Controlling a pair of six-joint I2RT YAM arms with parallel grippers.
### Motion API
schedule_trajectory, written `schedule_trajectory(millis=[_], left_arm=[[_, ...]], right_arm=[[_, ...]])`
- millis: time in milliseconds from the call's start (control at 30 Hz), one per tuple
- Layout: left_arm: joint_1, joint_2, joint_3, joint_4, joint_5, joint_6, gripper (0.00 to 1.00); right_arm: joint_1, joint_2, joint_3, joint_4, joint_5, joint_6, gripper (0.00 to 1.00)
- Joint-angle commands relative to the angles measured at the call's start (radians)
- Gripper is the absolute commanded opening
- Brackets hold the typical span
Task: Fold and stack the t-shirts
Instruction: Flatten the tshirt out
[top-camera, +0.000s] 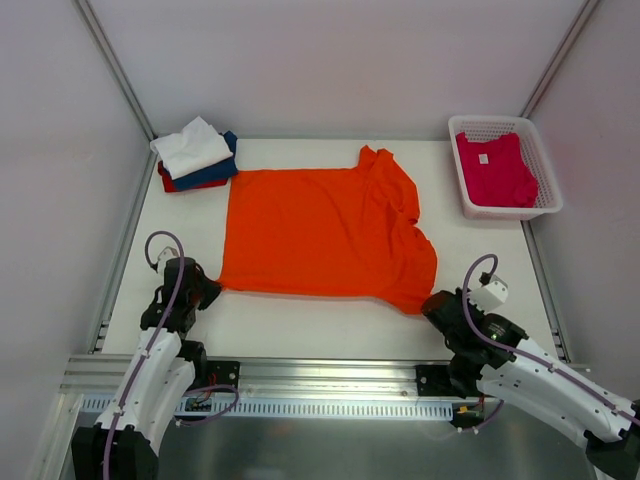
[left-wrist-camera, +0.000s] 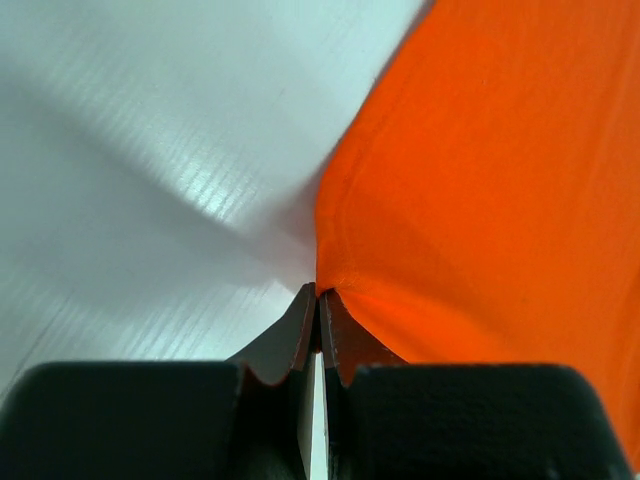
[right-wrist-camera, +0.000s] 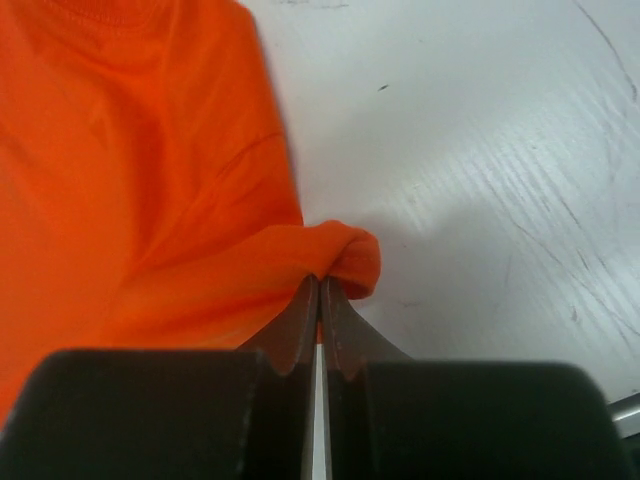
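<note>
A bright orange t-shirt (top-camera: 320, 232) lies spread across the middle of the white table. My left gripper (top-camera: 207, 288) is shut on its near left corner (left-wrist-camera: 335, 280). At the near right corner, my right gripper (top-camera: 432, 303) is shut on a bunched fold of the orange cloth (right-wrist-camera: 345, 255). A stack of folded white, navy and red t-shirts (top-camera: 197, 155) sits at the far left. A magenta-pink t-shirt (top-camera: 494, 170) with a white neck label lies in the basket.
The white mesh basket (top-camera: 545, 195) stands at the far right corner. Metal frame posts and pale walls close in the table (top-camera: 300, 320) on three sides. A rail runs along the near edge by the arm bases.
</note>
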Motion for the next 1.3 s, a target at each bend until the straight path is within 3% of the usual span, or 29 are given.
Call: schedule_trajectory(millis=[0, 300, 367, 400, 500, 600, 900, 967, 1167, 1267], left_arm=[[-0.002, -0.004, 0.049, -0.06, -0.088, -0.012, 0.0], [0.004, 0.013, 0.053, -0.063, -0.065, 0.0, 0.04], [0.004, 0.013, 0.05, -0.063, -0.062, 0.005, 0.21], [0.004, 0.011, 0.049, -0.063, -0.059, 0.008, 0.35], [0.004, 0.006, 0.047, -0.063, -0.052, 0.01, 0.57], [0.004, -0.009, 0.05, -0.065, -0.047, 0.016, 0.75], [0.004, 0.009, 0.11, -0.062, -0.024, 0.057, 0.88], [0.004, 0.032, 0.148, -0.059, -0.01, 0.075, 0.88], [0.004, 0.161, 0.257, 0.019, 0.027, 0.171, 0.89], [0.004, 0.256, 0.312, 0.098, 0.048, 0.204, 0.88]], right_arm=[[0.005, -0.011, 0.041, -0.133, 0.078, 0.098, 0.0], [0.005, -0.025, 0.033, -0.119, 0.047, 0.081, 0.01], [0.005, -0.022, 0.033, -0.111, 0.04, 0.074, 0.07], [0.003, -0.019, 0.038, -0.11, 0.032, 0.069, 0.17], [0.005, 0.0, 0.046, -0.105, 0.021, 0.054, 0.31], [0.003, 0.015, 0.061, -0.099, 0.02, 0.035, 0.36], [0.005, 0.118, 0.159, 0.04, 0.064, -0.207, 0.45], [0.005, 0.182, 0.194, 0.096, 0.072, -0.276, 0.46], [-0.014, 0.396, 0.357, 0.214, 0.087, -0.492, 0.62], [-0.096, 0.464, 0.414, 0.33, -0.021, -0.633, 0.64]])
